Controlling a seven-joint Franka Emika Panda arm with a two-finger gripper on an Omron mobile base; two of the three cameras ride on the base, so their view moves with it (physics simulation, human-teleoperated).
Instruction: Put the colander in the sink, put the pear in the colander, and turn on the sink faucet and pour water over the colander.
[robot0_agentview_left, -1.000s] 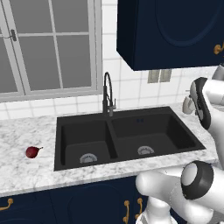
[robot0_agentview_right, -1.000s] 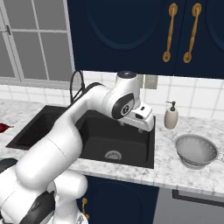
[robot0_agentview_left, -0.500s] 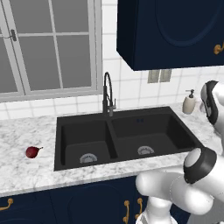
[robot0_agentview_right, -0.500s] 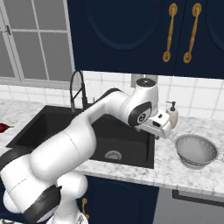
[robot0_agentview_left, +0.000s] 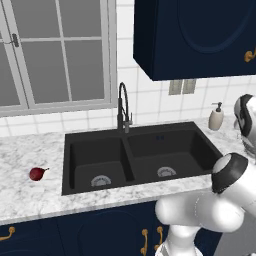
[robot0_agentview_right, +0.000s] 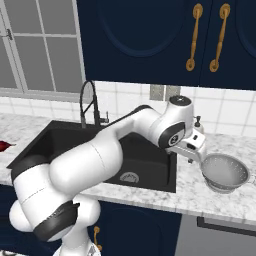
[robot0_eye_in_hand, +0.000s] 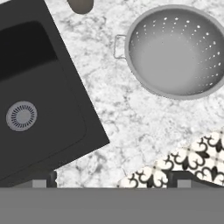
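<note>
The colander (robot0_agentview_right: 225, 172) stands upright on the marbled counter right of the sink (robot0_agentview_right: 65, 137); the hand view has the colander (robot0_eye_in_hand: 175, 50) at upper right with one side handle toward the sink (robot0_eye_in_hand: 35, 87). My gripper (robot0_agentview_right: 194, 157) hangs open and holds nothing, above the counter strip between the sink's right basin and the colander. Its fingertips (robot0_eye_in_hand: 47, 177) stand wide apart. The pear (robot0_agentview_left: 37, 173) lies on the counter left of the sink (robot0_agentview_left: 137, 150), far from the gripper. The sink faucet (robot0_agentview_left: 122, 107) rises behind the divider, with no water running.
A white soap dispenser (robot0_agentview_left: 216, 117) stands at the wall behind the sink's right corner, close behind my hand. The counter's front edge and patterned floor (robot0_eye_in_hand: 188, 162) lie just below the gripper in the hand view. Dark cabinets hang overhead.
The arm has swung right, from over the sink's right basin to the counter beside the colander. The gripper stayed open. Pear and colander have not moved.
</note>
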